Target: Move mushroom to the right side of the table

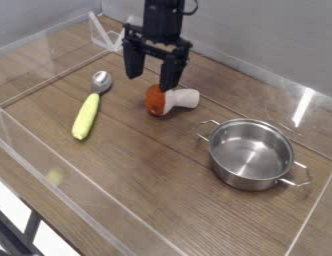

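Hand (pixel 154 72) pointing down, fingers spread, empty

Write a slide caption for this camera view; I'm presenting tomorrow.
Open claw above the toppled mushroom, between spoon and pot.

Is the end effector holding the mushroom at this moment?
No, the end effector hangs open above the mushroom, which lies on its side on the table.

A black robot arm (pixel 163 18) of blocky, boxy segments ends in a gripper (pixel 153 72) of the same dark finish. Its two long, flat fingers (pixel 134 62) are black as well, hung from a squared wrist housing. No markings can be made out, but a cable loops out from the arm's side.
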Available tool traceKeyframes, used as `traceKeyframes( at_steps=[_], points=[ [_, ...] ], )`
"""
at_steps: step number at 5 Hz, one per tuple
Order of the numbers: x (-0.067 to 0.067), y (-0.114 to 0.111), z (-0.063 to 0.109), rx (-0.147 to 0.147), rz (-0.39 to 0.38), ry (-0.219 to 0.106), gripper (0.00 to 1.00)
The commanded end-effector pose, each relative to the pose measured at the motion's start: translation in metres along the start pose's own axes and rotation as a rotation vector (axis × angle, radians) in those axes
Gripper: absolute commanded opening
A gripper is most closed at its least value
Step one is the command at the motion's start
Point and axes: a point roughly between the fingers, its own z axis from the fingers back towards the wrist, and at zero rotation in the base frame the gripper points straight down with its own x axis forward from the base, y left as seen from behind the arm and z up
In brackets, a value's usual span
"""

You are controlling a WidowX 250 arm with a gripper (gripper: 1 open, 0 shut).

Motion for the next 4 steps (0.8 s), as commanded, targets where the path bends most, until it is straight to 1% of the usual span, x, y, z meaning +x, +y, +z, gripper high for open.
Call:
traceKeyframes(
  at_steps=[1, 2, 4],
  points=[
    [0.002, 0.008, 0.03, 0.002, 0.046, -0.061, 1.0],
    [-0.005, 0.014, 0.035, -0.006, 0.072, -0.069, 1.0],
    [-0.014, 0.023, 0.033, -0.015, 0.125, -0.066, 1.0]
  ],
)
